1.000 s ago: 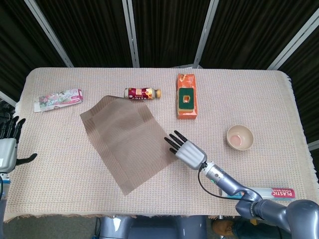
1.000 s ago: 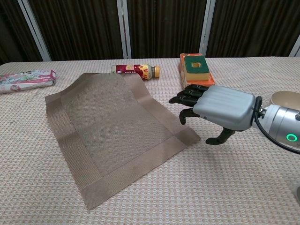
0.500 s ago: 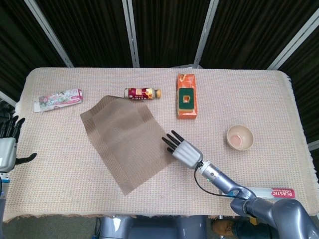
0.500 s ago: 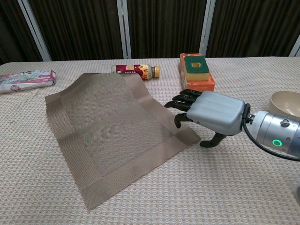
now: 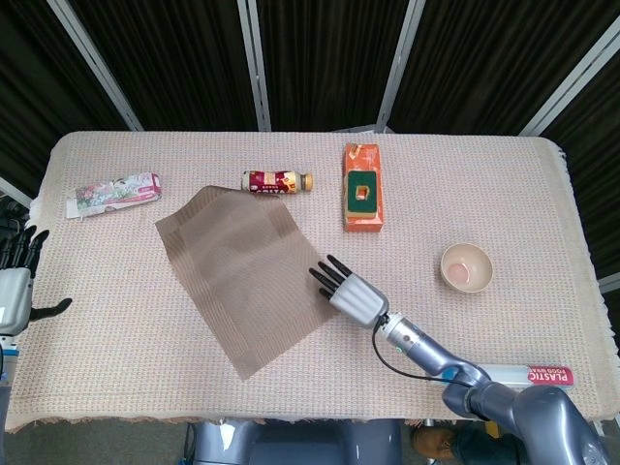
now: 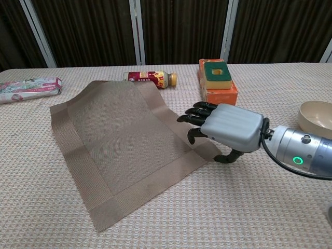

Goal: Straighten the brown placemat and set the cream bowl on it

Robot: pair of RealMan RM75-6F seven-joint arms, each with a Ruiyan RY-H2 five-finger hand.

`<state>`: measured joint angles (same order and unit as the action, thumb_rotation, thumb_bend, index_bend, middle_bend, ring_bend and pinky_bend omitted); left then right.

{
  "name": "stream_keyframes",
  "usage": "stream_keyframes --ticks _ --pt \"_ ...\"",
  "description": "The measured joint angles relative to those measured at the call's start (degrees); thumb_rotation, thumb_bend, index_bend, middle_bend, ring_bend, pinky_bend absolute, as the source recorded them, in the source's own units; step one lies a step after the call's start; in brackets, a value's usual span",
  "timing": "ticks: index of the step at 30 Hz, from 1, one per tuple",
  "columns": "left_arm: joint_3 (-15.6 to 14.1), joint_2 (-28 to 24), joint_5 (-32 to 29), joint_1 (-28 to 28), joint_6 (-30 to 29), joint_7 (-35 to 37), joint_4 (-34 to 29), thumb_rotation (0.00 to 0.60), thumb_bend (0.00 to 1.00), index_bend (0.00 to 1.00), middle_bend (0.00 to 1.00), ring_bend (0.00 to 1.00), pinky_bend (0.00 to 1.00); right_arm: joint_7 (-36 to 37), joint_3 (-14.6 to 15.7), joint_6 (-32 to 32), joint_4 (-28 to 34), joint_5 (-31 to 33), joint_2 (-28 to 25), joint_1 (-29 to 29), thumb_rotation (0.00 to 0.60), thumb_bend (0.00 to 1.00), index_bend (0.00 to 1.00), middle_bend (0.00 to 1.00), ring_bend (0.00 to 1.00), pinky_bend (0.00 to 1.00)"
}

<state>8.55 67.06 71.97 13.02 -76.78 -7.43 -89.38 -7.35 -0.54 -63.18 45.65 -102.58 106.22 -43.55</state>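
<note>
The brown placemat [image 5: 242, 274] [image 6: 122, 142] lies skewed on the table, one corner pointing toward the front edge. My right hand [image 5: 347, 293] [image 6: 223, 128] is palm down at table level at the mat's right corner, fingers half-curled and holding nothing; its fingertips [image 6: 188, 116] reach just over the mat's edge. The cream bowl [image 5: 467, 267] [image 6: 316, 115] sits upright to the right of that hand, well apart from the mat. My left hand [image 5: 15, 281] stays at the far left table edge, fingers apart and empty.
A brown drink bottle [image 5: 277, 181] lies on its side just behind the mat. An orange box [image 5: 363, 200] with a green sponge on it sits behind my right hand. A floral packet [image 5: 112, 194] lies at the back left. A plastic-wrap box [image 5: 533, 374] rests at the front right.
My right hand has slid left toward the mat, from beside its right corner to over its edge. The mat, bowl and left hand have not moved.
</note>
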Motion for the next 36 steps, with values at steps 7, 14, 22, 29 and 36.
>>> stream_keyframes --ticks 7,14,22,29,36 --pt "-0.1 -0.1 0.1 0.0 0.1 0.3 -0.1 0.6 0.05 0.0 0.0 0.0 0.0 3.0 -1.2 0.7 -0.3 2.6 1.5 -0.1 0.6 0.22 0.35 0.06 0.0 0.0" --pt "-0.1 -0.2 0.1 0.0 0.2 0.5 -0.2 0.6 0.05 0.0 0.0 0.0 0.0 4.8 -1.3 0.3 -1.9 3.4 2.9 -0.5 0.6 0.3 0.47 0.12 0.0 0.0" --pt "-0.1 -0.3 0.3 0.0 0.1 0.7 -0.4 0.6 0.05 0.0 0.0 0.0 0.0 5.7 -0.2 -2.1 -2.9 2.7 3.6 -0.6 0.6 0.33 0.6 0.18 0.0 0.0" --pt "-0.4 -0.4 0.7 0.0 0.3 0.9 -0.7 0.6 0.05 0.0 0.0 0.0 0.0 6.2 2.4 -6.6 -1.8 -0.4 2.1 -0.1 0.6 0.33 0.61 0.21 0.0 0.0" --pt "-0.7 -0.7 1.4 -0.2 0.0 1.2 -1.4 0.6 0.05 0.0 0.0 0.0 0.0 5.9 7.5 -14.9 2.6 -5.5 -4.7 2.5 0.6 0.33 0.61 0.21 0.0 0.0"
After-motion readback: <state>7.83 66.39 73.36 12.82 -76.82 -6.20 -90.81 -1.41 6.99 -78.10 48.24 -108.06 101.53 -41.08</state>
